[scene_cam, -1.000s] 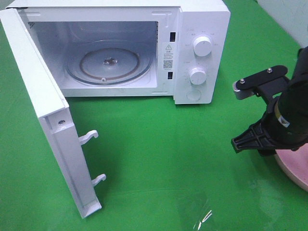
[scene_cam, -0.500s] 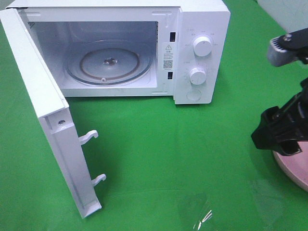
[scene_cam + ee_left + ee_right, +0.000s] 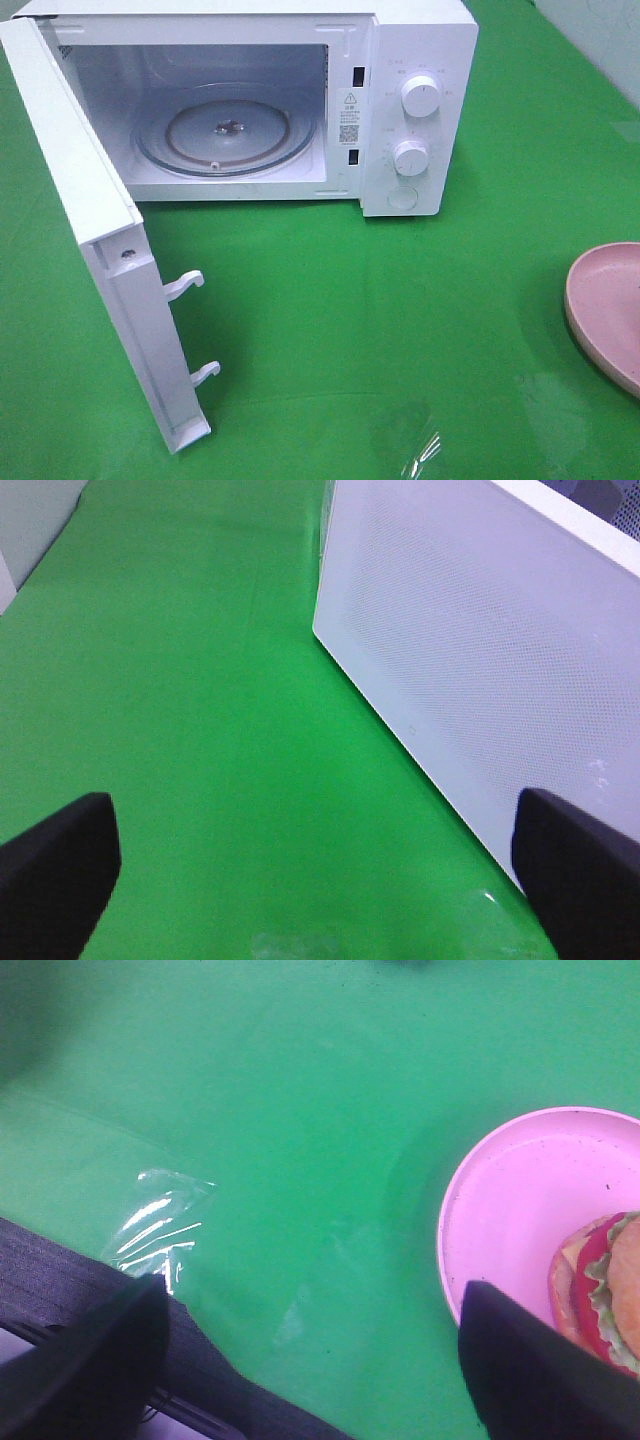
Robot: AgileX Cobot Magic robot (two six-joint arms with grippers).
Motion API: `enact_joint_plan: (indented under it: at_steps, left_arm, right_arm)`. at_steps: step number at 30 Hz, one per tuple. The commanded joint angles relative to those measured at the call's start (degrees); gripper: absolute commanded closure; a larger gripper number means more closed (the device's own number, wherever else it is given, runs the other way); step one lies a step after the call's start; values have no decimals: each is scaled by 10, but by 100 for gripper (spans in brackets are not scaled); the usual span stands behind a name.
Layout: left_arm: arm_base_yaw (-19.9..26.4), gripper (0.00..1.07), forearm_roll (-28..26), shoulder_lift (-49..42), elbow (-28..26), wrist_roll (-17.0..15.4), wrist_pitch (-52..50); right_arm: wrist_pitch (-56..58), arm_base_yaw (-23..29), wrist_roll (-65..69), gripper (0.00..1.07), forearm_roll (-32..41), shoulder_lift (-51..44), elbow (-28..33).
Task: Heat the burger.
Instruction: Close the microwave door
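Green cloth (image 3: 330, 330) covers the whole tabletop and fills most of the high view. At the upper left of that frame stands a white microwave (image 3: 420, 60), its door (image 3: 110, 260) swung fully open toward the lower left and its glass turntable (image 3: 228, 135) bare inside. At the right edge lies a round pink plate (image 3: 600, 300), cut off by the frame. The burger (image 3: 605, 1295) shows only in the right wrist view, at the right edge, sitting on the far side of that plate with lettuce, tomato and bun just visible.

The left gripper (image 3: 320, 860) hangs beside the door's outer face, fingers (image 3: 55, 865) spread wide and empty. The right gripper (image 3: 320, 1350) hovers above the cloth near the plate, fingers apart, gripping nothing.

Judging by this, the door-opening step looks done, and loading is in hand. Next, the right arm probably must take the plate's rim and carry it to the turntable.
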Motion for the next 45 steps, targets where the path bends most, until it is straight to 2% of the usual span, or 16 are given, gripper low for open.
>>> enact_joint_plan:
  at_steps: [1,7,11,12,13,28,45]
  left_arm:
    - [1,8,-1,-3,2,-1,-5]
    - [1,8,-1,-3,2,-1,-5]
    - [1,8,-1,-3,2,-1,-5]
    - [1,8,-1,-3,2,-1,-5]
    - [1,8,-1,-3,2,-1,-5]
    - [1,8,-1,-3,2,-1,-5]
    - [1,8,-1,-3,2,-1,-5]
  right_arm:
    - [29,-4,-6,31,3,-47,13]
    - [24,-12,-6,31,3,-107,53]
    - [-4,-71,-7,31,5,-176,95]
    - [-4,-71,-7,31,5,-176,95]
    - [-14,-99,-7,31,11,-209,109]
    - [-6,-249,-22,31,26,-395,117]
    - [-6,-258,-28,31,30,-395,117]
